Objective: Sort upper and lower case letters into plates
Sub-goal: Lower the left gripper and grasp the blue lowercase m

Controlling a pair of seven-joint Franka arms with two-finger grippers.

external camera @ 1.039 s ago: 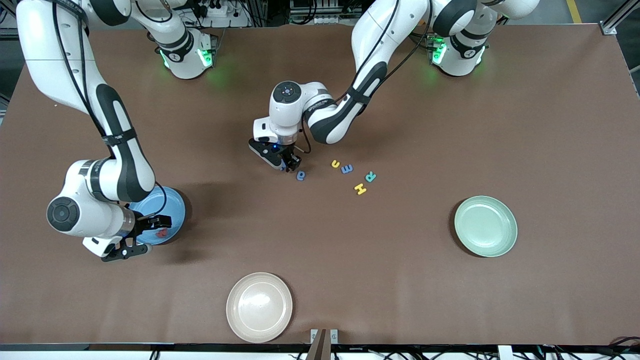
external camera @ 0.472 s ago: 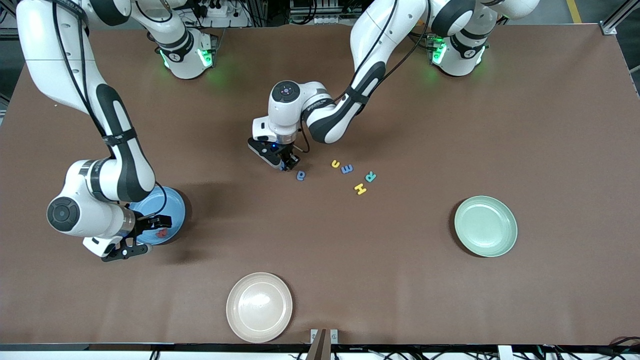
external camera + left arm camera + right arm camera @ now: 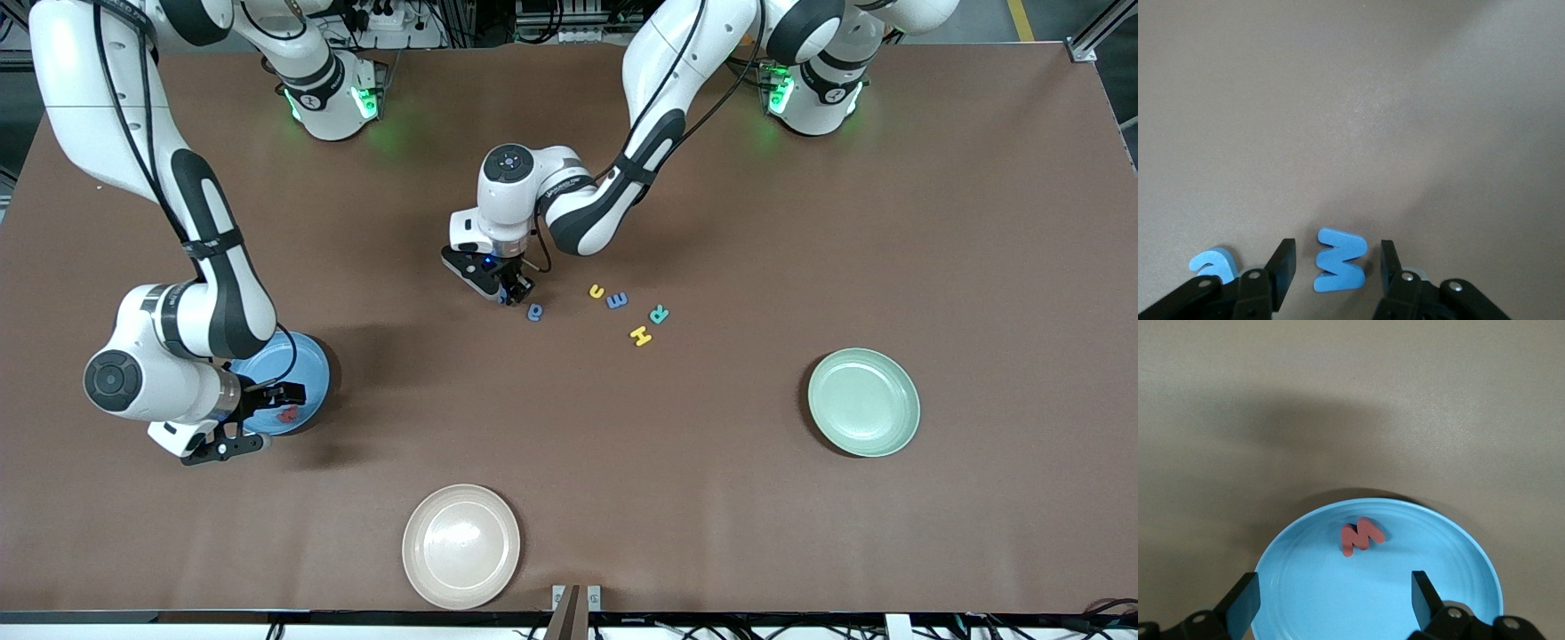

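Note:
My left gripper [image 3: 513, 295] is low over the table's middle, open. In the left wrist view a blue zigzag letter [image 3: 1340, 260] lies flat between its fingers [image 3: 1283, 257], with a gap on each side. A pale blue letter [image 3: 534, 311] lies just beside it [image 3: 1214, 263]. My right gripper [image 3: 267, 416] hangs open and empty over the bright blue plate [image 3: 311, 366], which holds a red letter [image 3: 1361, 537]. A yellow letter [image 3: 596, 291], blue E [image 3: 617, 300], teal R [image 3: 659, 314] and yellow H [image 3: 640, 335] lie in a loose group. The mint green plate [image 3: 863, 402] holds nothing.
A beige plate [image 3: 460, 545] sits near the table's front edge, nearer the camera than the letters. The left arm's forearm stretches from its base across the table to the middle.

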